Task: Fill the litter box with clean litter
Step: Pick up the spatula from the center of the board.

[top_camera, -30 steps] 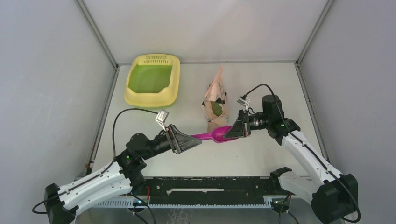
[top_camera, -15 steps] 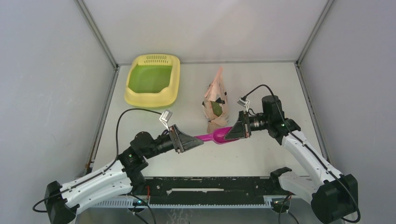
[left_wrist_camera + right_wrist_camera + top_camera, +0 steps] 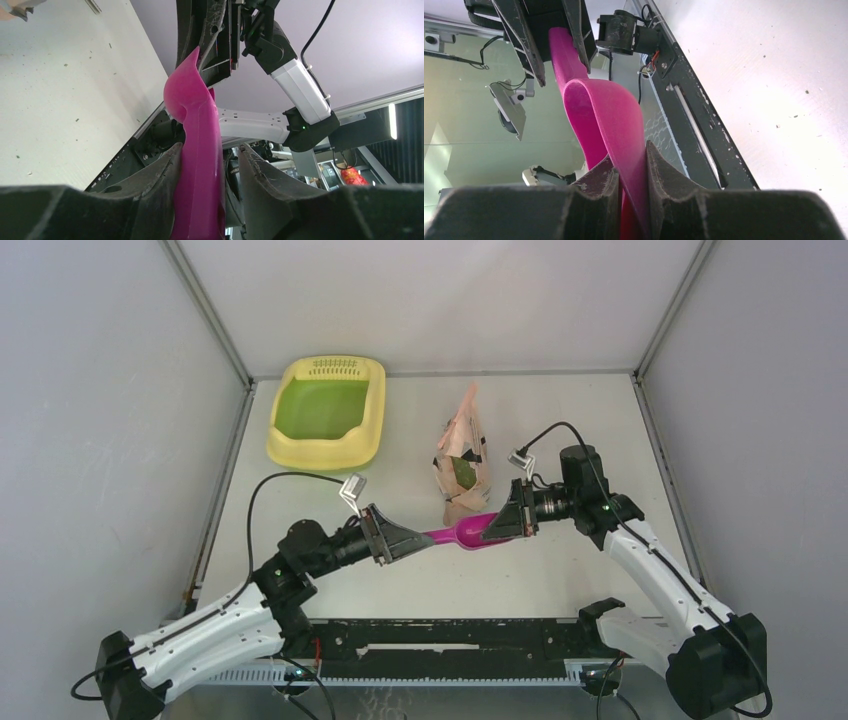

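1. Litter box (image 3: pixel 327 412): pale yellow tray with a green floor, at upper left of the top view, lying flat on the table (image 3: pixel 570 430). Its slotted grille is at the end toward the top of the frame. It sits well apart from both arms.
2. Bag (image 3: pixel 461 465): peach, printed, upright at centre frame, to the right of the litter box and just above the scoop.
3. Clean litter (image 3: pixel 463 473): a dark green patch showing at the bag's front. Individual granules are too small to tell. Small dark specks lie scattered on the table in both wrist views.
4. Scoop (image 3: pixel 462 532): magenta, held off the table just below the bag, handle pointing left, bowl to the right.
5. Right tool (image 3: pixel 630 157): clamped on the thin wall of the scoop's bowl, both fingers pressed against the plastic.
6. Left tool (image 3: pixel 210 150): fingers spread to either side of the scoop's handle. One finger lies against it, and a gap shows at the other.
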Controlling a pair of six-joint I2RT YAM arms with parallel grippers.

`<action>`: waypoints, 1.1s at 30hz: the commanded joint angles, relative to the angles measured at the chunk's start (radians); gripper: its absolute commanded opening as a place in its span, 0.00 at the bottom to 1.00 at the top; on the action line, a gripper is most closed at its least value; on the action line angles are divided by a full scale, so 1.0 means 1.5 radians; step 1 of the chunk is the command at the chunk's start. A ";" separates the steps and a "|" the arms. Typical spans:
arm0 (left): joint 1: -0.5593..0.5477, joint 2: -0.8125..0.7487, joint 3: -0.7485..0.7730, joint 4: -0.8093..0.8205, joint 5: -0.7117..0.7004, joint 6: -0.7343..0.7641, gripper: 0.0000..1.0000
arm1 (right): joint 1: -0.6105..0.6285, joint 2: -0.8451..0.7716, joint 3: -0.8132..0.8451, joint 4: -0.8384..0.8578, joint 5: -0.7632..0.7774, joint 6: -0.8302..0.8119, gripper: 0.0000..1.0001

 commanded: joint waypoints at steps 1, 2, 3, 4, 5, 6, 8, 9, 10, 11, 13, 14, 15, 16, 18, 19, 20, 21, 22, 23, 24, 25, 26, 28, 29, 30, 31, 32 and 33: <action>0.011 -0.016 0.001 0.042 0.005 -0.006 0.48 | 0.003 -0.003 0.024 -0.009 0.005 -0.031 0.00; 0.011 -0.017 0.000 0.041 0.004 -0.007 0.47 | 0.004 -0.002 0.023 -0.010 0.005 -0.031 0.00; 0.012 -0.018 0.000 0.040 0.004 -0.007 0.46 | 0.004 -0.002 0.024 -0.011 0.006 -0.031 0.00; 0.012 -0.019 -0.002 0.040 0.003 -0.007 0.45 | 0.004 -0.002 0.023 -0.012 0.007 -0.032 0.00; 0.013 -0.019 -0.002 0.042 0.003 -0.008 0.44 | 0.004 -0.003 0.024 -0.012 0.009 -0.032 0.00; 0.012 -0.018 -0.003 0.043 0.003 -0.008 0.43 | 0.004 -0.003 0.023 -0.012 0.010 -0.032 0.00; 0.013 -0.015 -0.003 0.047 0.007 -0.010 0.42 | 0.003 -0.001 0.022 -0.009 0.011 -0.031 0.00; 0.013 -0.014 -0.003 0.049 0.009 -0.011 0.42 | 0.003 -0.002 0.021 -0.004 0.011 -0.027 0.00; 0.013 -0.014 -0.004 0.050 0.010 -0.012 0.42 | 0.003 -0.002 0.019 0.001 0.012 -0.023 0.00; 0.013 -0.013 -0.003 0.051 0.010 -0.012 0.42 | 0.003 -0.002 0.018 0.005 0.012 -0.021 0.00; 0.013 -0.012 -0.004 0.050 0.010 -0.013 0.40 | 0.004 -0.001 0.017 0.010 0.013 -0.017 0.00; 0.013 -0.012 -0.005 0.052 0.011 -0.013 0.40 | 0.004 -0.001 0.018 0.013 0.013 -0.015 0.00; 0.013 -0.011 -0.006 0.053 0.011 -0.014 0.40 | 0.004 -0.001 0.018 0.015 0.014 -0.013 0.00; 0.013 -0.009 -0.006 0.055 0.012 -0.015 0.40 | 0.004 0.000 0.017 0.018 0.014 -0.010 0.00; 0.013 -0.005 -0.007 0.059 0.015 -0.016 0.42 | 0.004 0.002 0.018 0.025 0.014 -0.005 0.00; 0.012 -0.005 -0.007 0.060 0.016 -0.017 0.42 | 0.005 0.003 0.017 0.028 0.014 -0.004 0.00; 0.013 -0.004 -0.007 0.061 0.015 -0.017 0.42 | 0.005 0.004 0.018 0.029 0.014 -0.003 0.00; 0.013 -0.004 -0.007 0.062 0.015 -0.017 0.41 | 0.006 0.005 0.017 0.030 0.014 -0.004 0.00; 0.013 -0.003 -0.007 0.063 0.016 -0.016 0.39 | 0.007 0.006 0.018 0.030 0.014 -0.004 0.00; 0.013 -0.001 -0.007 0.065 0.016 -0.018 0.35 | 0.007 0.006 0.018 0.030 0.016 -0.005 0.00; 0.013 0.000 -0.008 0.068 0.019 -0.018 0.29 | 0.007 0.007 0.018 0.029 0.018 -0.006 0.00; 0.013 0.003 -0.008 0.071 0.023 -0.018 0.23 | 0.007 0.007 0.017 0.030 0.018 -0.005 0.00; 0.013 0.006 -0.008 0.074 0.026 -0.019 0.17 | 0.007 0.007 0.016 0.033 0.018 -0.002 0.00; 0.013 0.012 -0.008 0.081 0.031 -0.023 0.02 | 0.007 0.008 0.015 0.037 0.019 0.000 0.00; 0.013 0.012 -0.009 0.082 0.031 -0.025 0.00 | 0.007 0.009 0.014 0.038 0.020 0.001 0.00; 0.013 0.013 -0.009 0.082 0.027 -0.027 0.00 | 0.007 0.009 0.014 0.039 0.020 0.001 0.00; 0.013 0.011 -0.010 0.081 0.023 -0.030 0.00 | 0.007 0.009 0.015 0.039 0.022 0.001 0.00; 0.013 0.010 -0.007 0.073 0.017 -0.031 0.00 | 0.007 0.008 0.015 0.039 0.026 0.000 0.00; 0.015 0.009 -0.003 0.061 0.012 -0.031 0.00 | 0.006 0.007 0.015 0.038 0.028 -0.001 0.06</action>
